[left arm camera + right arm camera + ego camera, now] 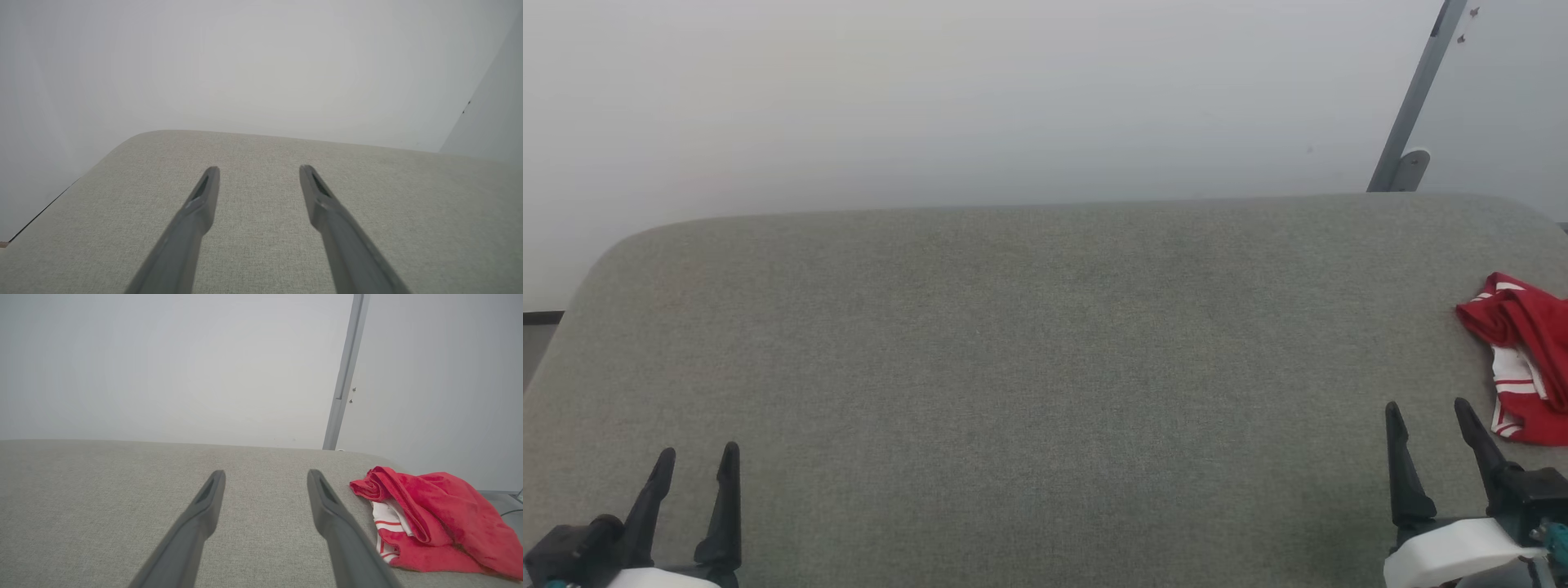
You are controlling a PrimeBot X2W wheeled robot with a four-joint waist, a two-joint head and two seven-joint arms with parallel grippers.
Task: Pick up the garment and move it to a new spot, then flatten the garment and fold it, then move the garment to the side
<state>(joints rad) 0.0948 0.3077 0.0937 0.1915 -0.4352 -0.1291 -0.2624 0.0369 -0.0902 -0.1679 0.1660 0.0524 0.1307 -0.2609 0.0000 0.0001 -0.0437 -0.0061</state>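
The garment point(1527, 359) lies crumpled in a heap at the far right edge of the grey fabric-covered table point(1045, 343). It is red cloth with a white patch and red-white striped trim; no lettering shows. My right gripper point(1427, 404) is open just left of the heap, not touching it. In the right wrist view the garment point(429, 514) sits to the right of the open right gripper point(266, 471). My left gripper point(699, 449) is open at the lower left over bare table. The left gripper point(259, 167) has nothing between its fingers.
A grey metal post point(1417, 98) rises behind the table's far right corner, also in the right wrist view point(345, 375). A pale wall stands behind the table. The table's far corners are rounded, and the garment runs past the head view's right edge.
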